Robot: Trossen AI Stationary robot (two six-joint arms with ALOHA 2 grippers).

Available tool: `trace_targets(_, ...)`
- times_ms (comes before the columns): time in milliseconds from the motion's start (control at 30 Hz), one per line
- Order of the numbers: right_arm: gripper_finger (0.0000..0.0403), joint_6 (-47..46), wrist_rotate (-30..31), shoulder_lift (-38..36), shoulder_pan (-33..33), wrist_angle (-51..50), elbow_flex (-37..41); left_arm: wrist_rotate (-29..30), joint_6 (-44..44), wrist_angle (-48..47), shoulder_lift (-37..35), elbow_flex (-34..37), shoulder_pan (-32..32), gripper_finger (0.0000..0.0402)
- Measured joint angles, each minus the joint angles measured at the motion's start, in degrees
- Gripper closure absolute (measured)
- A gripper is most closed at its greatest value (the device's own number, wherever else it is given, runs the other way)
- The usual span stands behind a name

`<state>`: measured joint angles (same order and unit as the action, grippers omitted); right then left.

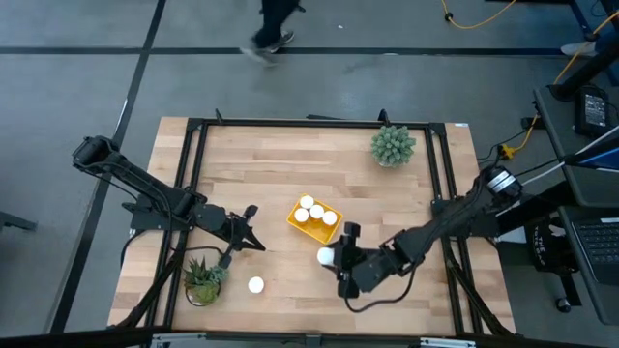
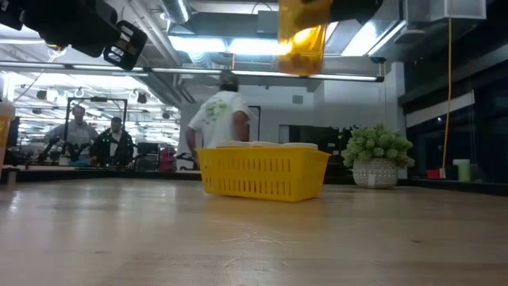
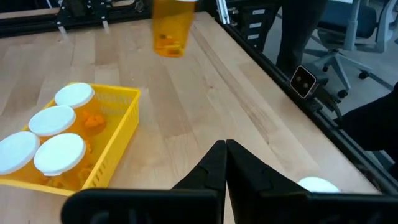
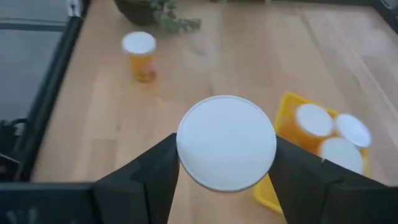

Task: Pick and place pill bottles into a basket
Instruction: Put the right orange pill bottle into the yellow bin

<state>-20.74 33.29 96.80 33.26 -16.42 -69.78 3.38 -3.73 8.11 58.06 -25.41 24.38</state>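
Observation:
The yellow basket (image 1: 314, 218) stands mid-table with several white-capped pill bottles (image 3: 53, 134) upright inside. My right gripper (image 1: 337, 258) hovers just near and right of the basket, shut on another pill bottle (image 2: 302, 40) held well above the wood. One more pill bottle (image 1: 255, 284) stands on its base near the table's front edge. My left gripper (image 1: 255, 243) is shut and holds nothing, left of the basket and above the table. My right gripper pinches the bottle's orange body between its two fingers (image 4: 163, 171), one on each side just below the white cap. The fingers slant down from the table's right side. The orange body (image 3: 171, 28) hangs upright below the cap, lifted clear of the table.
A potted plant (image 1: 393, 145) stands at the far right of the table, another (image 1: 204, 279) at the near left beside the loose bottle. A black frame (image 1: 193, 145) runs round the table's edges. People (image 2: 222, 115) are in the room beyond.

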Motion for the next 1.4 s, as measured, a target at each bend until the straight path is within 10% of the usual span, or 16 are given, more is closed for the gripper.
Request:
trace_targets(600, 0.0179, 3.2, -2.5, -6.0, -8.8, 22.0, 18.0, 0.0, 0.0, -2.1, -0.3, 0.0, 0.0, 0.0396)
trace_targets(1400, 0.0179, 6.2, -7.4, -1.1, -15.6, 26.5, 18.5, 1.6, 0.0, -2.8, -0.2, 0.0, 0.0, 0.0397)
